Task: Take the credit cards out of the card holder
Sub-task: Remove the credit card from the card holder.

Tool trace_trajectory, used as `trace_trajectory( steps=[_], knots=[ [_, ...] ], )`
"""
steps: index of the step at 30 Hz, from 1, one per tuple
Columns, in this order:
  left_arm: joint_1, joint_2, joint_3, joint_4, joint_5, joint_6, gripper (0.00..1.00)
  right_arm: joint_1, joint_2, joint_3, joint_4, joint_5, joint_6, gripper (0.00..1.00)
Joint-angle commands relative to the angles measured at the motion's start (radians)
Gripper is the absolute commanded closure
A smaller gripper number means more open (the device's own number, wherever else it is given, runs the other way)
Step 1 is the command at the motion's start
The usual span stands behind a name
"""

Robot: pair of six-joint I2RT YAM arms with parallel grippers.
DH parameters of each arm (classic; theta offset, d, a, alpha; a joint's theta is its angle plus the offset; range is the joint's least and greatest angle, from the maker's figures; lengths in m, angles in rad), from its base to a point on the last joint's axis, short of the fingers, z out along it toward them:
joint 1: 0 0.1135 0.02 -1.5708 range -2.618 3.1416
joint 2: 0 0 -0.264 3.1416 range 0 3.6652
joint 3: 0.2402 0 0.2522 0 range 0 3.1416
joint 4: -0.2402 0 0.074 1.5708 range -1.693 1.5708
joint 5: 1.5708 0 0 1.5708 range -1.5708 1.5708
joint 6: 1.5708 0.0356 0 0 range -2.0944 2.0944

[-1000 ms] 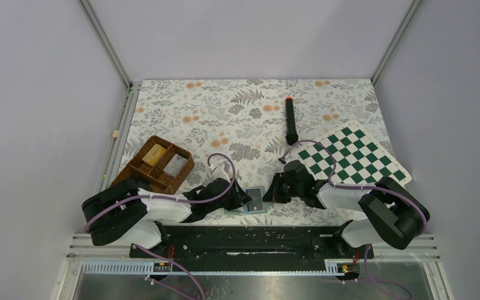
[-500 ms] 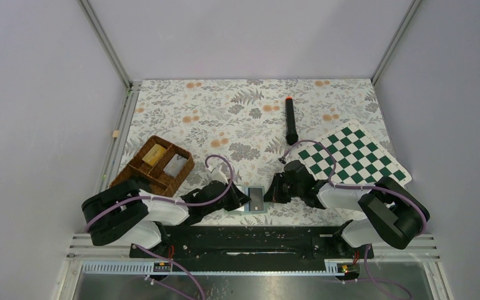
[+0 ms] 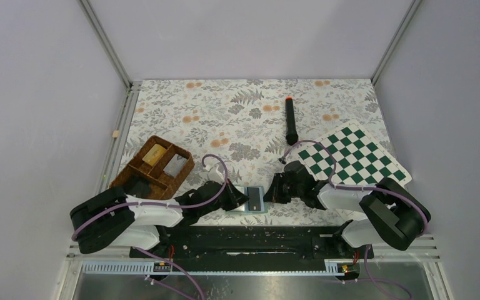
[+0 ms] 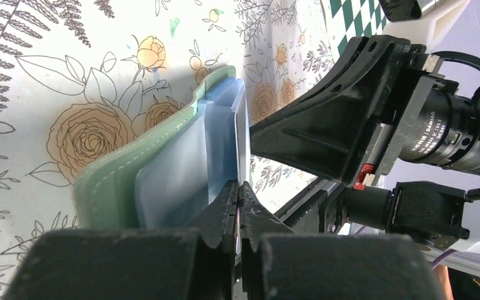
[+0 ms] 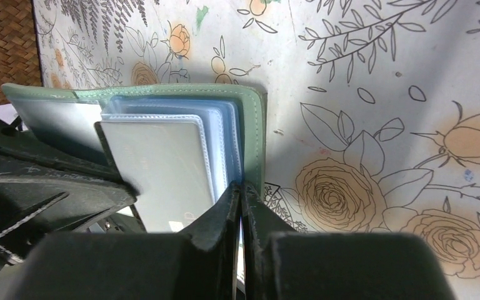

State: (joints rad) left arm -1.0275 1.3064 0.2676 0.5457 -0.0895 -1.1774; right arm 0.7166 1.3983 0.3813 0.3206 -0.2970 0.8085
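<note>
The sage-green card holder (image 3: 254, 209) lies open near the table's front edge, between both grippers. My left gripper (image 3: 241, 199) is shut on the edge of a silvery grey credit card (image 5: 162, 169), which sticks partly out of a pale blue sleeve (image 4: 222, 144). In the left wrist view the jaws (image 4: 239, 187) clamp the thin card edge-on beside the green cover (image 4: 100, 181). My right gripper (image 3: 274, 191) is shut on the holder's right edge (image 5: 253, 144), by the sleeves. Another grey card (image 3: 174, 164) lies in the wicker tray.
A brown divided wicker tray (image 3: 139, 173) at the left holds a yellowish-tan block (image 3: 154, 153). A green-and-white chessboard (image 3: 356, 156) lies at the right. A black marker with a red tip (image 3: 291, 122) lies behind it. A small tan block (image 3: 116, 134) sits on the left rail.
My left arm's elbow has swung left and toward the near edge, while its gripper stays at the holder's left side. The holder and the right arm have hardly moved.
</note>
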Motion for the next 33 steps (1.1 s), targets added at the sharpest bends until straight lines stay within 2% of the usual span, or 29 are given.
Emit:
trace_trajectory(
  steps=[1,13,20,26,29,33],
  knots=[
    [0.004,-0.072,-0.027,-0.023,0.003,0.033,1.0,0.014,-0.036,0.0,-0.103,0.057,-0.035,0.93],
    [0.026,-0.078,-0.045,-0.034,0.056,0.053,1.0,0.013,-0.079,0.032,-0.158,0.077,-0.073,0.96],
    [0.083,-0.163,-0.098,-0.088,0.035,0.033,1.0,0.004,-0.093,0.028,-0.175,0.099,-0.079,0.95],
    [0.101,-0.219,-0.085,-0.185,0.018,0.052,1.0,0.003,-0.098,0.028,-0.177,0.108,-0.084,0.94],
    [0.102,-0.235,-0.068,-0.314,-0.024,0.051,1.0,0.002,-0.105,0.038,-0.211,0.121,-0.095,0.93],
    [0.104,-0.289,-0.075,-0.374,-0.034,0.055,1.0,0.001,-0.128,0.043,-0.244,0.149,-0.105,0.89]
  ],
)
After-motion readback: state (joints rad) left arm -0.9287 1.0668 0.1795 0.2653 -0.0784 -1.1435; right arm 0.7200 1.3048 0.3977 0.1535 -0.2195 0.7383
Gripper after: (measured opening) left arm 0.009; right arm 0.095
